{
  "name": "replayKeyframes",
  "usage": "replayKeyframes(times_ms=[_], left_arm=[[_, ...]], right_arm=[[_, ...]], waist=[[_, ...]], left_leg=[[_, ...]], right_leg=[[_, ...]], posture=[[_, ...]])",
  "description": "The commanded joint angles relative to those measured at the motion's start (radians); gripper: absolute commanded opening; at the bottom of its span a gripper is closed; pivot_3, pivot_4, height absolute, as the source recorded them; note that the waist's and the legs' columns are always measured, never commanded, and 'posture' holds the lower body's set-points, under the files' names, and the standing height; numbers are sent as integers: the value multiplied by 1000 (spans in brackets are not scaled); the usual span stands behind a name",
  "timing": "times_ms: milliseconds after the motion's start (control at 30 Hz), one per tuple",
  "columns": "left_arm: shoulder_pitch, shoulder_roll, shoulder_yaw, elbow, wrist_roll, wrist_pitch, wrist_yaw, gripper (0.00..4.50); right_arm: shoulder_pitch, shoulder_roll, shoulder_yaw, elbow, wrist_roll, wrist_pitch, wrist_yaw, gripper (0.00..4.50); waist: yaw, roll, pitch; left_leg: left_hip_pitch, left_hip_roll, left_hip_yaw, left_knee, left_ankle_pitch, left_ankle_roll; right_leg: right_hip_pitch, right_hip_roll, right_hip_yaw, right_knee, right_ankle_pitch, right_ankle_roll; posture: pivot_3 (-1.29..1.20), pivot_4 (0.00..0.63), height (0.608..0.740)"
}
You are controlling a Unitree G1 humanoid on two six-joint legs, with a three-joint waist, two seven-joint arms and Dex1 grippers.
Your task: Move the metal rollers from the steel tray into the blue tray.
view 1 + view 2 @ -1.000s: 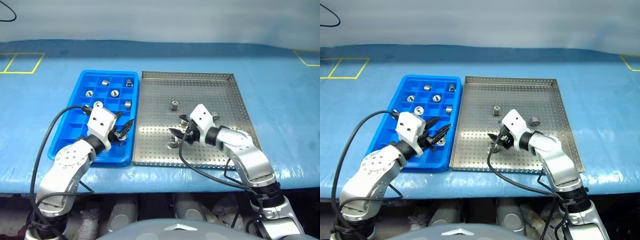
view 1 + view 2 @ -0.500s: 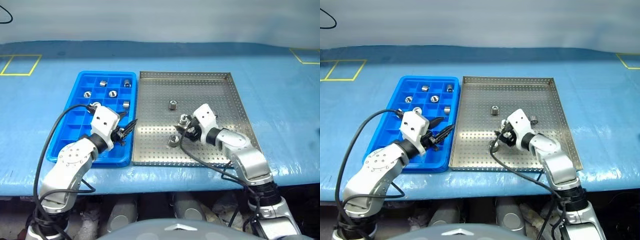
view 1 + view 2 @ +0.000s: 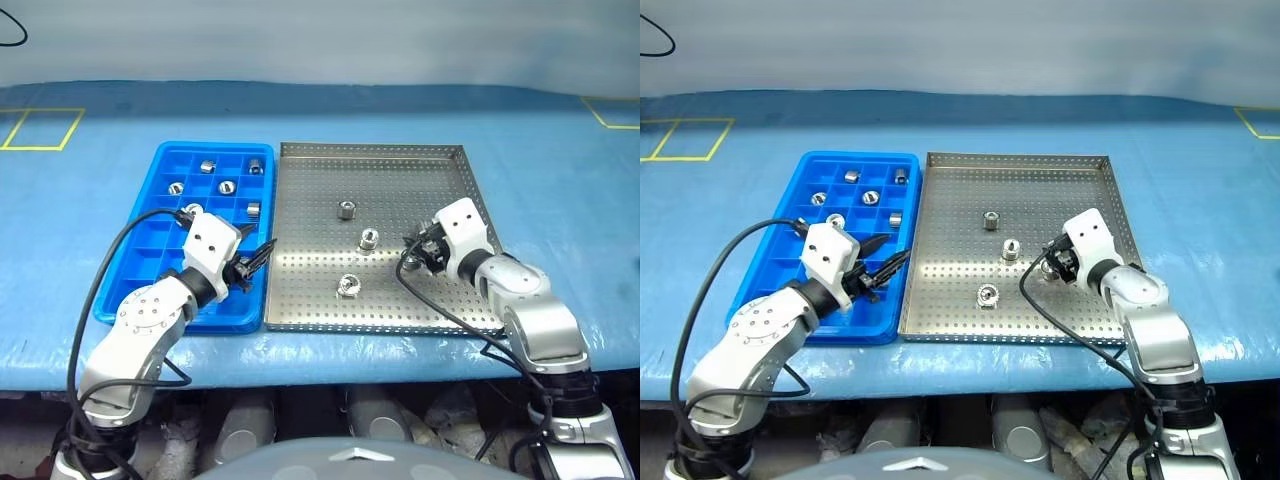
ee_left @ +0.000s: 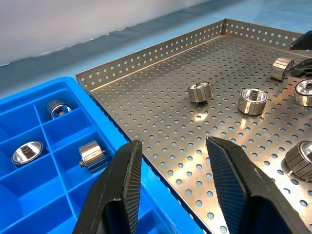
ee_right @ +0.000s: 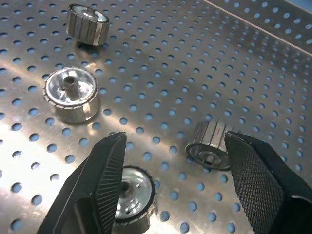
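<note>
Blue-covered table (image 3: 560, 170) carries a large square perforated steel tray (image 3: 400, 165), with a bright blue compartmented plastic tray (image 3: 150, 250) touching its left rim.

Small shiny metal rollers (image 3: 348, 284) lie mid-tray. The right gripper (image 5: 170, 185) stands half open, empty, and should straddle one squarely before closing.

The left gripper (image 4: 173, 185) shows parted, empty fingers. The roller count is unclear.

A workshop or robot test bench: a long counter (image 3: 560, 180) under a blue cover, marked with yellow taped squares (image 3: 45, 127), bears a perforated square grey steel tray (image 3: 440, 300) and a bright blue compartmented plastic sorting tray (image 3: 140, 260), before a plain pale wall (image 3: 320, 40).
</note>
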Motion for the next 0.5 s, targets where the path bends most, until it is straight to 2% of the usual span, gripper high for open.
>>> replayKeyframes(times_ms=[33, 500], left_arm=[[-15, 6, -3, 0, 1, -20, -9, 2238], [-24, 7, -4, 10, 4, -21, -17, 2238]], right_arm=[[19, 10, -46, -79, 45, 22, 2, 3358], [39, 39, -18, -5, 61, 33, -24, 3358]], waist=[[-3, 0, 0], [-9, 0, 0]], left_leg=[[0, 0, 0, 0, 0, 0], [1, 0, 2, 1, 0, 1]], right_leg=[[0, 0, 0, 0, 0, 0], [1, 0, 1, 0, 1, 1]], posture=[[-140, 150, 740], [-139, 150, 740]])
